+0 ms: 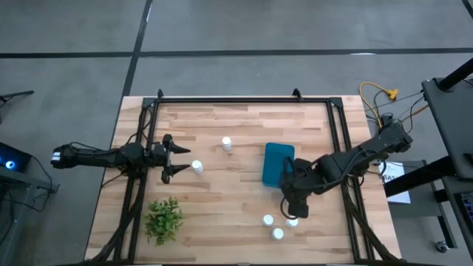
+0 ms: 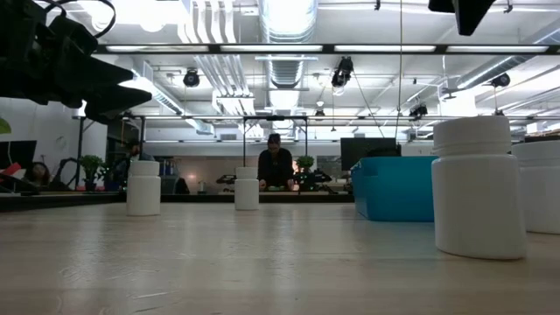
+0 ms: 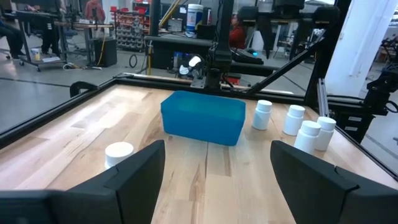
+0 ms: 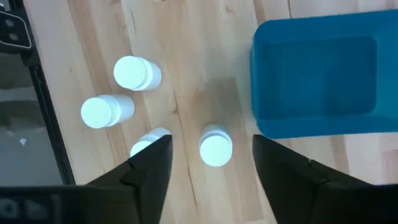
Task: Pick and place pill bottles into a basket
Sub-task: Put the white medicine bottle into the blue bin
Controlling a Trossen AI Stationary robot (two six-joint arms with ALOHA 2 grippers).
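pill bottle [image 4: 216, 147], between open right end effector [image 4: 211, 171] fingers

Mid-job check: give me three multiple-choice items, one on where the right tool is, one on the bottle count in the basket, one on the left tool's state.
1. The right tool is
A. over the bottles beside the basket
B. over the plant
C. inside the basket

2. Bottles in the basket:
A. four
B. two
C. none

3. The left tool is
A. shut on a bottle
B. open
C. shut, empty

1 A: the right tool hangs over a bottle in the cluster next to the basket.
2 C: its floor shows only teal.
3 B: the left tool has its fingers spread, with nothing between them.
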